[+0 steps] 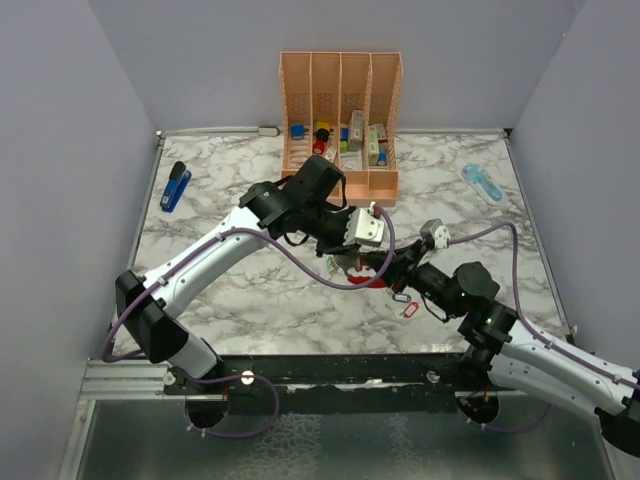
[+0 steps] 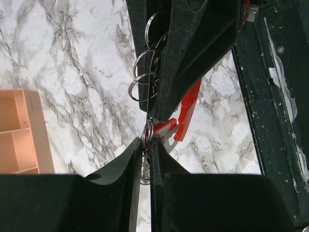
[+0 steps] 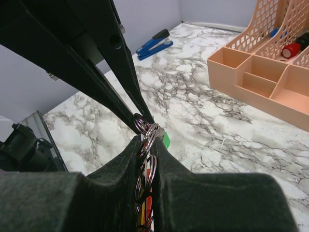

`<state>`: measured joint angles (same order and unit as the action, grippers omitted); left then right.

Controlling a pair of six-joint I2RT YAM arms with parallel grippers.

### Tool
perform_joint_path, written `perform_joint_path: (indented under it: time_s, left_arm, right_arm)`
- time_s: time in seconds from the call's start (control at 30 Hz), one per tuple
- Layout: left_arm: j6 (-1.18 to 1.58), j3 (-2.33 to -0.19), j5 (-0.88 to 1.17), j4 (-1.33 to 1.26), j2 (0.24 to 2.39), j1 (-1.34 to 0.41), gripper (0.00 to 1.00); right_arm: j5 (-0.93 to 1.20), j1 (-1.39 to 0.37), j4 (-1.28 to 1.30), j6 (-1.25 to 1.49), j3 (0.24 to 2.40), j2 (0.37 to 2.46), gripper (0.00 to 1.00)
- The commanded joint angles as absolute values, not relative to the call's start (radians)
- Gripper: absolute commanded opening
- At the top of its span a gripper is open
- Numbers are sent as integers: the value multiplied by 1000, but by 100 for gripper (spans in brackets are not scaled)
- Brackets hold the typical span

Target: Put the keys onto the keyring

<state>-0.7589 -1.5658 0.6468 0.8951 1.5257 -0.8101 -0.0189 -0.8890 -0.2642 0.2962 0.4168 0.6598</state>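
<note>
Keys (image 3: 150, 131) and keyring (image 2: 188, 108) crowded beneath crossing arms (image 1: 300, 205), orange organizer (image 1: 340, 100) behind

Marble table (image 1: 240, 290) with a desk organiser and a few stray items

Beyond both hands a peach slotted organiser (image 1: 340, 80) stands at the back of the table, with small coloured items in its slots and open trays at its front. A blue stapler (image 1: 175, 186) lies well out to the left of the left hand (image 2: 148, 142). A pale blue object (image 1: 481, 182) lies beyond and to the right of the right hand (image 3: 147, 141), and a tiny red oval loop (image 1: 406, 311) lies near it on the near side.
</note>
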Motion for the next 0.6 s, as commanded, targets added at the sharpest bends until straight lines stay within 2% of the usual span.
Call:
perform_joint_path:
  time_s: [0.0,0.2,0.57]
  left_arm:
    - [-738,-1621,646,897,1521,-807,6]
    - [-731,-1629,690,890,1530,-807,0]
    - [-706,-1665,743,879,1549,-808,0]
  right_arm:
    - [-54,-887,-295,307,400,628,6]
    - [-65,-887,-293,307,393,595,6]
    - [-81,-887,-287,315,359,539,7]
